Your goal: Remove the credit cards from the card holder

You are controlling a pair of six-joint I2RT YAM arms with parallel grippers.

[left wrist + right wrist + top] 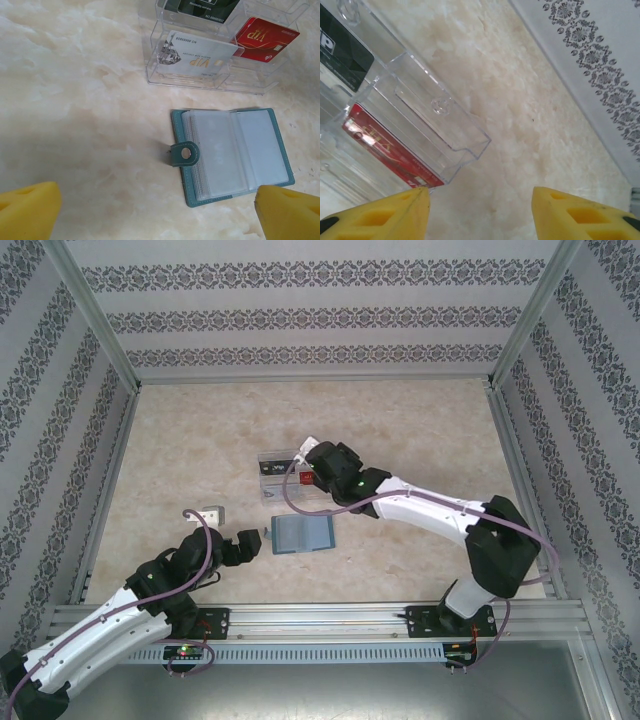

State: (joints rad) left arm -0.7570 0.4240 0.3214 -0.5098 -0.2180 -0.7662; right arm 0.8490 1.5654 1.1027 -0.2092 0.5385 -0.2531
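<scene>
1. Lying open on the worktop (420,420), the teal card holder (230,155) rests at about 6 o'clock from the clear plastic tray (165,75), close to it but not touching.
2. A white VIP card (200,57), a red VIP card (267,37) and a black card (200,7) sit in the tray's slots.
3. The see-through sleeves in the card holder look nearly bare. I cannot tell if a card is left in one.
4. What could go wrong: the card holder looks soft and light. If the jaws push at a sleeve, it may slide on the smooth worktop or flap shut.
5. The sleeves look thin and slippery, so the jaws might pinch a sleeve and not a card, and lift the whole card holder.
6. The right gripper (480,200) is very near the tray. A bump could shove the tray or tip a card out.
7. The left gripper (157,207) is at 9 o'clock from the card holder, near its snap tab (186,153). Its jaws are spread very wide and hold nothing.
8. The right gripper hangs by the tray's end where the red card is. Its jaws are about half spread, with nothing between them.
</scene>
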